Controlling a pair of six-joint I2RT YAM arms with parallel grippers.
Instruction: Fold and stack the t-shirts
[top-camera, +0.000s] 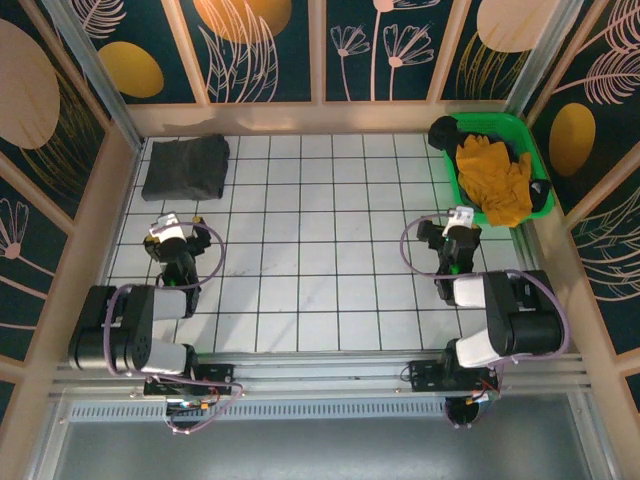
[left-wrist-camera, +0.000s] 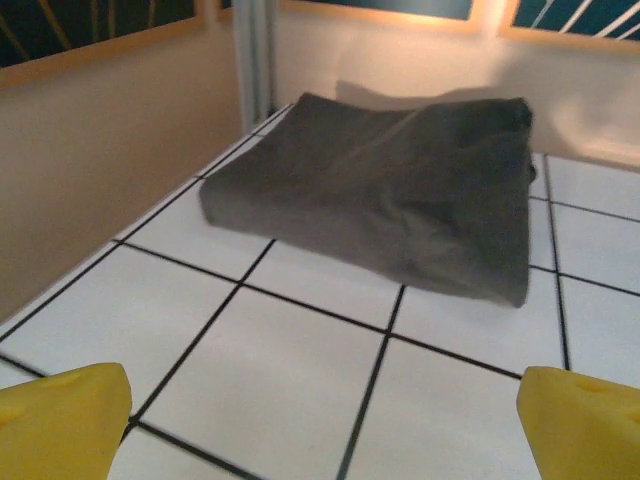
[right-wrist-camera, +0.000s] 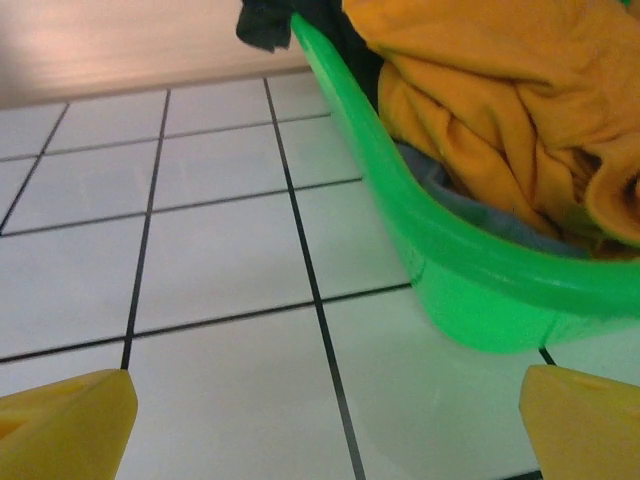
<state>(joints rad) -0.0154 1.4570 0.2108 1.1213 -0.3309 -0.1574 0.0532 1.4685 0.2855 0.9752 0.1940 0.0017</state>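
T-shirts look partly dealt with. One grey shirt (top-camera: 185, 167) lies folded into a thick, soft rectangle at the far left corner of the table (top-camera: 320, 250), seemingly the start of a stack. An orange shirt (top-camera: 492, 180) sits crumpled in the bin (right-wrist-camera: 470, 300) at the far right, with dark cloth (top-camera: 445, 130) over its rim, so more folding seems due. The grey cloth is matte and gently creased, the orange bunched in deep folds. The bin is glossy green plastic with a rounded rim, the table white tile with black lines. The left pincer (left-wrist-camera: 320, 420) gapes empty facing the grey shirt, and the right pincer (right-wrist-camera: 325, 420) gapes empty near the bin.
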